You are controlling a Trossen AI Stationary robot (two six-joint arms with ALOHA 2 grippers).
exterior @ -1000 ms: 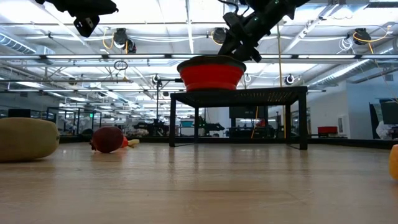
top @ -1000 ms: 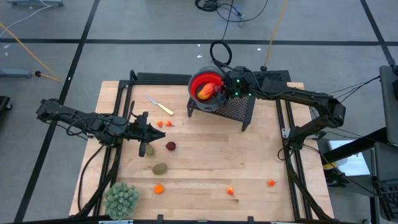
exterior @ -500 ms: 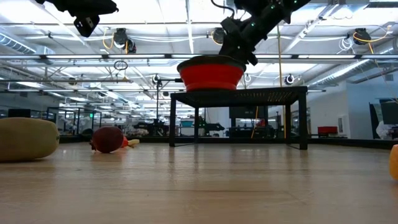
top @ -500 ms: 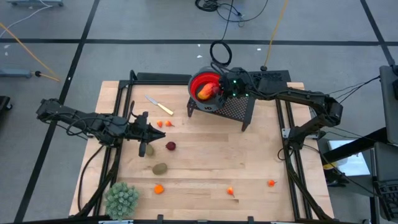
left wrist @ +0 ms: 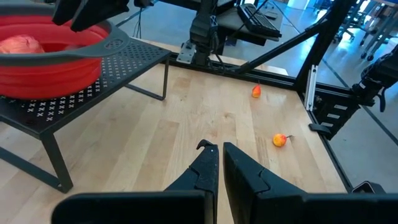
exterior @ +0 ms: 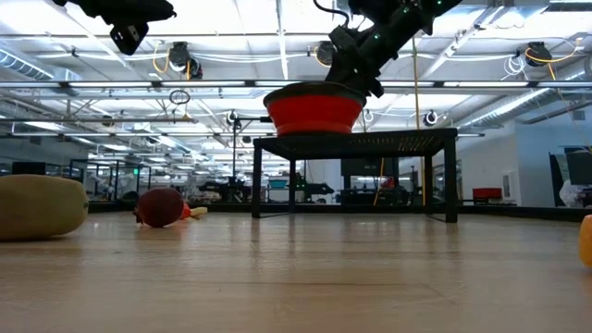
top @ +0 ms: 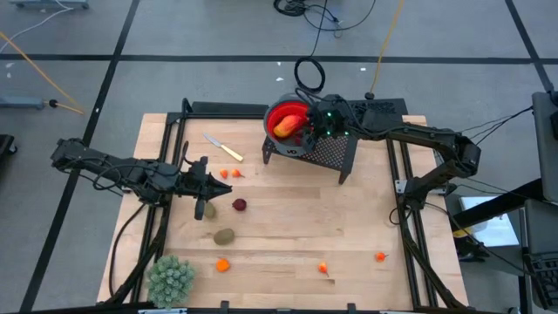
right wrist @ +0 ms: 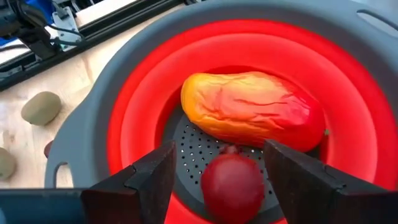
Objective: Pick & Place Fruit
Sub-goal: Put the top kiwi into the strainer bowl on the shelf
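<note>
Over the bowl (right wrist: 93,134), right pincer (right wrist: 219,171) now wide open, holding nothing. Red ball (right wrist: 233,183) dropped beside long fruit (right wrist: 252,111); more fruit waiting on desk (top: 288,227). Left pincer (left wrist: 217,152) shut, empty.

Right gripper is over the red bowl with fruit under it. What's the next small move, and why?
Probably lift the right gripper straight up out of the red bowl. Its fingers stand open, and the dark red round fruit lies between them on the bowl's floor beside the longer red-orange fruit, so it looks released. More fruit waits on the table, such as a brown oval.
</note>
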